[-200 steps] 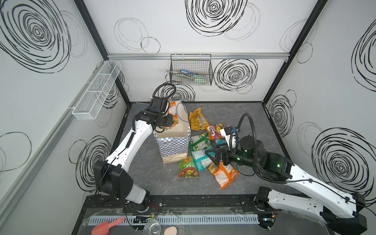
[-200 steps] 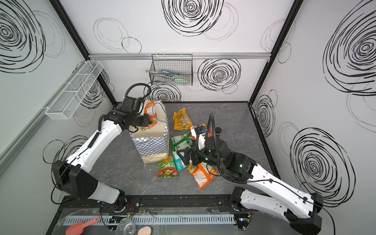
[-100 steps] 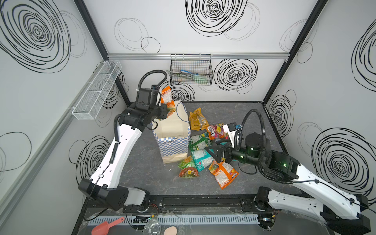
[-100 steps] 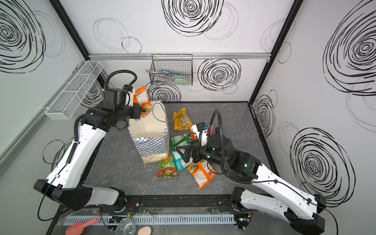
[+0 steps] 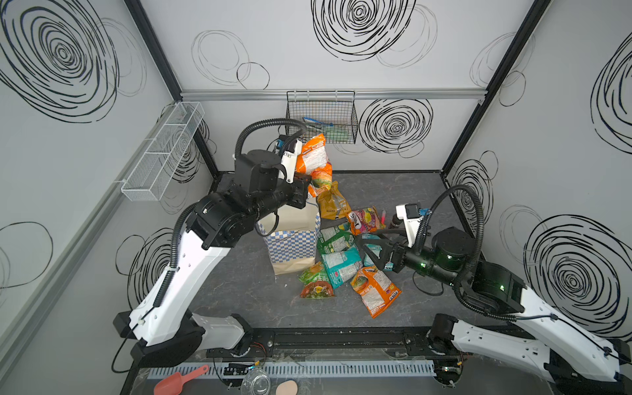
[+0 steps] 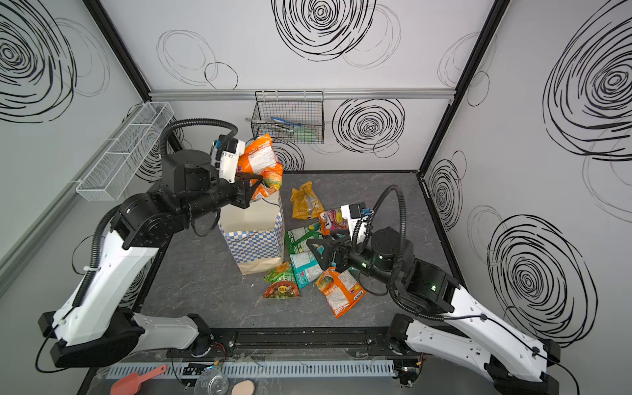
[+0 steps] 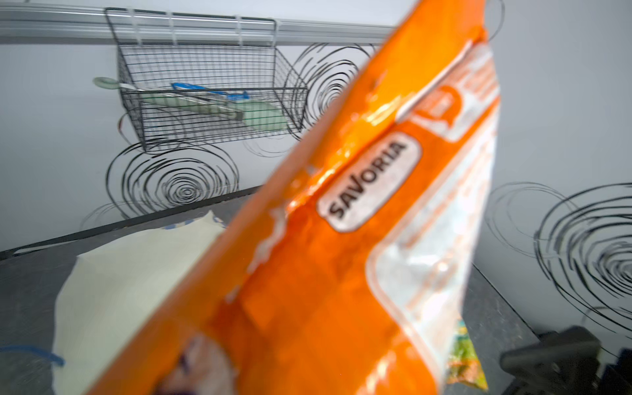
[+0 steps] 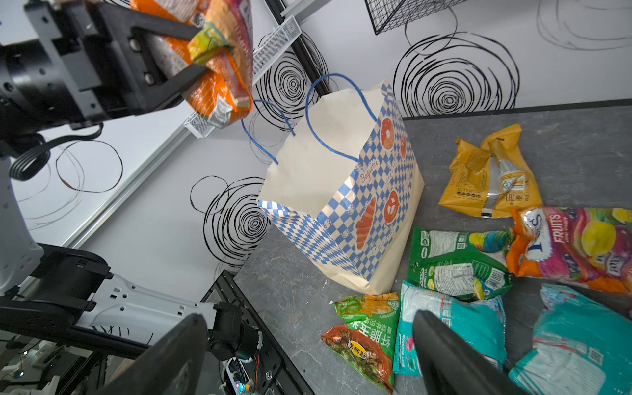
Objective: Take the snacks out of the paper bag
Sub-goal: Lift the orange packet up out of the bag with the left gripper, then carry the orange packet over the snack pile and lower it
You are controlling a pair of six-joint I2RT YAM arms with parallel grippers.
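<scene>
Left jaws clamped on an orange packet [image 5: 313, 155]. The packet is bent in the middle and hangs in the air over the rear rim of the bag [image 5: 290, 242], clear of the paper and cords. In the left wrist view the orange packet [image 7: 342, 256] fills the frame, blurred, with the label "Savoria" readable and the cream bag [image 7: 136, 280] beneath it.

Right jaws apart, nothing between them. They hover high over the packets right of the bag and touch none.

Bag upright on the bench [image 5: 239, 280], mouth open, near the bench middle, a little toward the left edge. Bag floor hidden.

Seven packets lie on the bench, all between the bag and the right edge:
- mustard packet [image 5: 331, 205], nearest the rear edge
- multicoloured packet [image 5: 366, 220], just beside the mustard packet on its right-edge side
- green packet [image 5: 333, 237], just beside the bag's right side
- teal packet [image 5: 342, 268], in front of the green packet
- second teal packet [image 5: 376, 254], partly under the right jaws
- green-red packet [image 5: 316, 284], by the bag's front right corner
- second orange packet [image 5: 374, 290], nearest the front edge

Marker [image 5: 383, 216] and jar [image 5: 396, 222] sit beyond the multicoloured packet, toward the right edge.
</scene>
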